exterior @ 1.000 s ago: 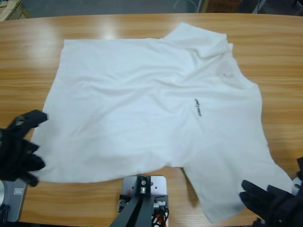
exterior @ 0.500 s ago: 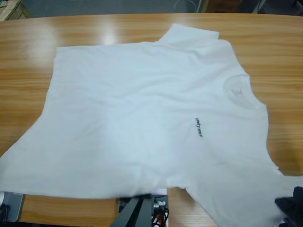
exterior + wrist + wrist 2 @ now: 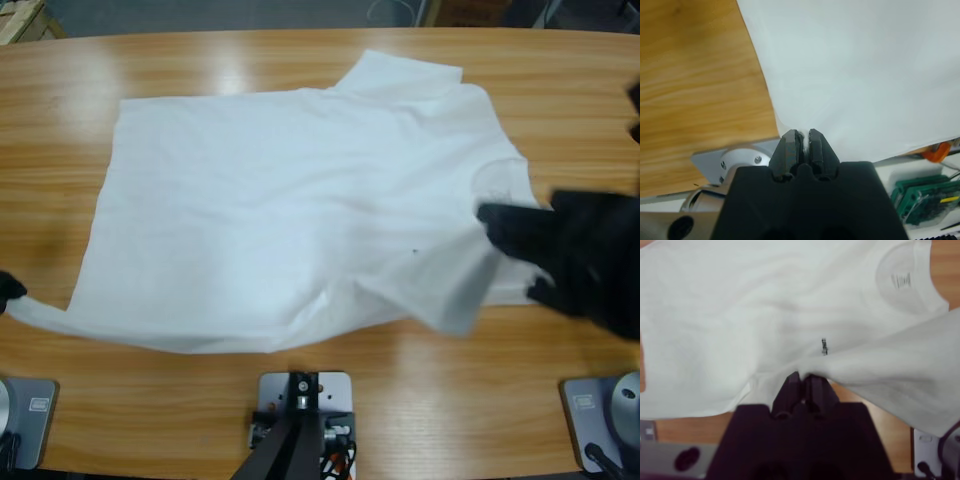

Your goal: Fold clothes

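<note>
The white T-shirt (image 3: 290, 210) lies spread front-up across the wooden surface (image 3: 300, 400), collar toward the right of the high view, far sleeve flat at the top.

The left pincer (image 3: 805, 145) is clenched on the shirt's hem corner: white cloth runs straight out from between its closed jaws. In the high view that corner is drawn out into a thin tail at the left edge, where the left pincer (image 3: 8, 292) barely shows. The grip appears meant to lift the hem corner and carry it over for a fold.

The right pincer (image 3: 800, 382) is likewise clamped on fabric, holding the near sleeve. In the high view the right pincer (image 3: 500, 225) sits just below the collar, with the sleeve lifted and doubled over the chest. The small dark print (image 3: 824, 346) and neck label (image 3: 900, 280) show beyond it. Judgement: a first fold, sleeve inward, is in hand; most of the folding remains.
</note>
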### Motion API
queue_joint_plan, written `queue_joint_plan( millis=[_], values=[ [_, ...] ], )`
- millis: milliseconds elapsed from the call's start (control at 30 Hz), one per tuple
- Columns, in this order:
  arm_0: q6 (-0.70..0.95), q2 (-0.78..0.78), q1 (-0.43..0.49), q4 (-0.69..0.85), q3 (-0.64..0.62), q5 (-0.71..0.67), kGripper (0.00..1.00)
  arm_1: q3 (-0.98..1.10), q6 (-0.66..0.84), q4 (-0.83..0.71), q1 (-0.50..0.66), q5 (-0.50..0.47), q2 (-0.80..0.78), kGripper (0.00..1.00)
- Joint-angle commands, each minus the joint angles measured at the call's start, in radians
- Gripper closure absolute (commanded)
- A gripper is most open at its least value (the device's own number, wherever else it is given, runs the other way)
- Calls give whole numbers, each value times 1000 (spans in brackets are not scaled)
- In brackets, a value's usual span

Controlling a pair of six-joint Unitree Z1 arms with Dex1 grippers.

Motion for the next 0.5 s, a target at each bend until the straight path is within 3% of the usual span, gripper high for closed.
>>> queue_joint_plan(
  millis=[33,200,500],
  values=[
    [109,150,145,-40,-80,19,1000,33,-342,-141,-295,44,55,1000],
    [137,218,185,-40,-98,17,1000,36,-441,-207,-396,76,120,1000],
    [195,363,304,-46,-139,19,1000,49,-431,-266,-399,164,172,1000]
  ],
)
